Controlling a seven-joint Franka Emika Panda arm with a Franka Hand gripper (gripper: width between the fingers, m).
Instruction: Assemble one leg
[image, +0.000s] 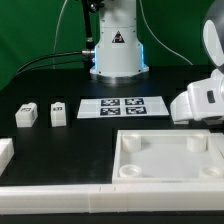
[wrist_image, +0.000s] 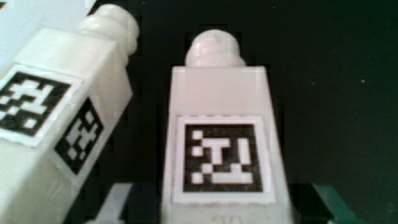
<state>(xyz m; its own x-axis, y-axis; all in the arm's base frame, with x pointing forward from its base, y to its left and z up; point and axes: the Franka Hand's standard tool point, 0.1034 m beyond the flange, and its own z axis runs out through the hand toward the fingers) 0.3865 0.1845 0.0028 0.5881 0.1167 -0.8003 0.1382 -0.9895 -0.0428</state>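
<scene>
In the wrist view a white leg (wrist_image: 217, 130) with a black-and-white marker and a rounded peg tip lies on the black table between my gripper's fingers (wrist_image: 118, 205). My gripper (wrist_image: 222, 208) is closed on the leg. A second leg (wrist_image: 63, 100) lies close beside it. In the exterior view my arm's white hand (image: 200, 100) is low at the right edge and hides those legs. Two more legs (image: 27, 113) (image: 58, 113) lie at the left, far from the hand.
The big white tray-like piece (image: 130, 170) with round corner sockets lies in front. The marker board (image: 122, 105) lies mid-table. A long white bar (image: 50, 203) runs along the front edge, and another white part (image: 5, 152) sits at the left edge. The robot base (image: 117, 55) stands behind.
</scene>
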